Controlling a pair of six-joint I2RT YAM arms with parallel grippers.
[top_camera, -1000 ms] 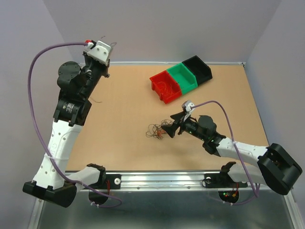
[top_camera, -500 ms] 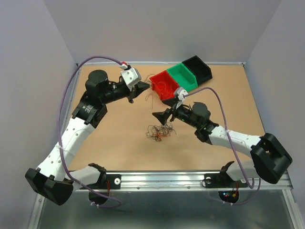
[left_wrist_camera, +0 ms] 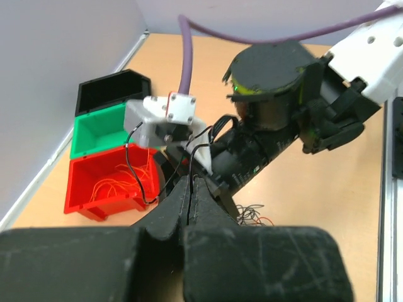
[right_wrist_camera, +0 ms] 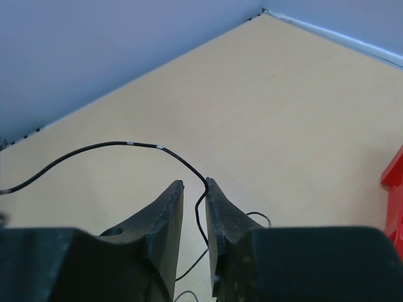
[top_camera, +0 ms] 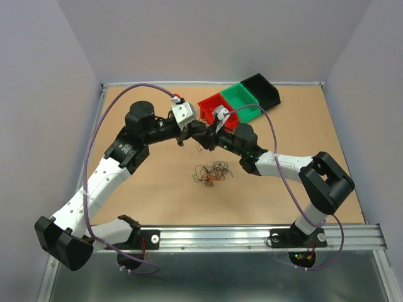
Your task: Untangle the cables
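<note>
Cables (top_camera: 211, 173) lie as a small wiry clump of red-orange and dark strands on the counter (top_camera: 157, 189), nearer the arm bases than either tool and apart from both. One black wire (right_wrist_camera: 126, 144) is up off that heap. The left tool (left_wrist_camera: 189, 187) and right tool (right_wrist_camera: 194, 189) meet nose to nose above the counter, between the clump and the red bin (left_wrist_camera: 74, 189), which holds orange strands.

The left tool is clenched, pads pressed together, and a thin dark strand seems to rise from their seam, so I take it to be grasping the black wire. The right tool is drawn nearly closed, leaving a narrow slit. The black wire drops through that slit and arcs off the edge of that wrist view. Whether the pads pinch it lower down, I cannot tell.

The coming move, as I judge it, turns on the wire's run. It spans the short gap between the tools, roughly along the line the arms make, so parting them along that line would draw it straight. Neither arm is plainly nearer the clump.

From above, the meeting point is dark on dark and the wire cannot be made out. Nor can I see whether its tail reaches the clump.
</note>
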